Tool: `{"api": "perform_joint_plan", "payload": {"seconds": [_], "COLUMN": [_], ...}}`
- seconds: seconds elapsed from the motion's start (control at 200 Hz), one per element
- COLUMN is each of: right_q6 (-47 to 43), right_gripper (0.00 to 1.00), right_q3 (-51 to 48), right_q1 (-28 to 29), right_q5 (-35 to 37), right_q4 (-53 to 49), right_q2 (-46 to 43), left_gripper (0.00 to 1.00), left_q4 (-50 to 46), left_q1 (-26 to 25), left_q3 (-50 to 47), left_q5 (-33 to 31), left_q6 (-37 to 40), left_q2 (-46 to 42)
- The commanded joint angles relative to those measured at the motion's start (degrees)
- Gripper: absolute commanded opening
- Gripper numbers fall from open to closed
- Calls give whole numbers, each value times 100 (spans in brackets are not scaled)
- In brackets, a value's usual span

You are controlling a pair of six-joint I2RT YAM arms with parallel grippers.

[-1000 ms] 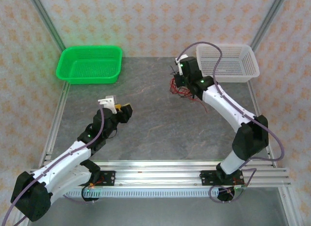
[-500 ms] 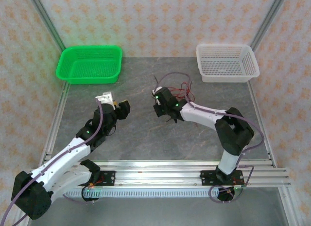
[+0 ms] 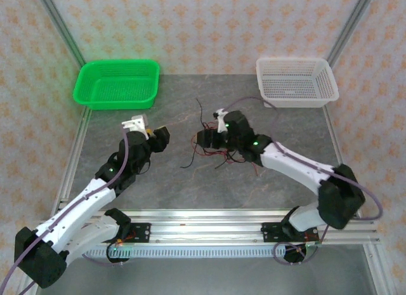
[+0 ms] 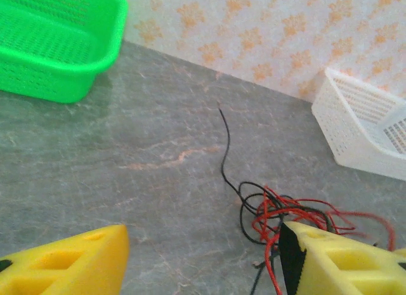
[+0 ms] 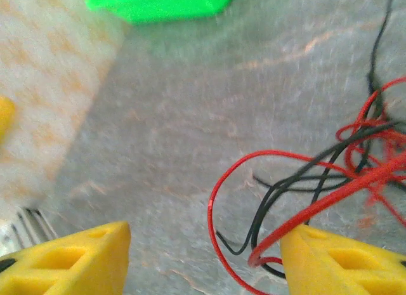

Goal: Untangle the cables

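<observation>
The cables (image 3: 219, 154) are a loose tangle of thin red and black wires lying on the grey table, just under and in front of my right gripper (image 3: 200, 140). In the right wrist view my right gripper (image 5: 206, 266) is open. A red loop and black strands of the cables (image 5: 304, 181) lie between its yellow fingers, and one red strand rests against the right finger (image 5: 342, 263). My left gripper (image 3: 151, 131) is open to the left of the tangle, apart from it. In its wrist view the cables (image 4: 285, 209) lie beside my left gripper's (image 4: 203, 269) right finger (image 4: 342, 257).
A green basket (image 3: 117, 104) stands at the back left and a white basket (image 3: 295, 99) at the back right. Both also show as the green basket (image 4: 51, 73) and white basket (image 4: 355, 143). An aluminium rail (image 3: 209, 222) runs along the near edge.
My right arm has swung from beside the white basket to the table's middle with the tangle, and its jaws have gone from shut to open. The left gripper has shifted slightly.
</observation>
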Motion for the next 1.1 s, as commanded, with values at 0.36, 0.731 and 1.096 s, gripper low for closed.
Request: {"api": "perform_joint_plan", "payload": {"seconds": [0.36,0.731,1.096], "right_q6": [229,20,81], "right_gripper": [56,54,54], "right_q3": [-270,-275,-341], "right_q1": [-512,-911,-934], "right_q5": [1228,990,850], "right_q4": [-1255,-1889,-1770], "right_q2": [-1453,-1699,-1632], "left_gripper": [53,45,44], "left_q4": [996,840,1029], "left_q1": [-475,-486,-469], "left_q3": [369,498,734], "left_q5": [1250,1098,1025], "left_q6": [-459,-175,4], "left_q2": [2077,2932,3774]}}
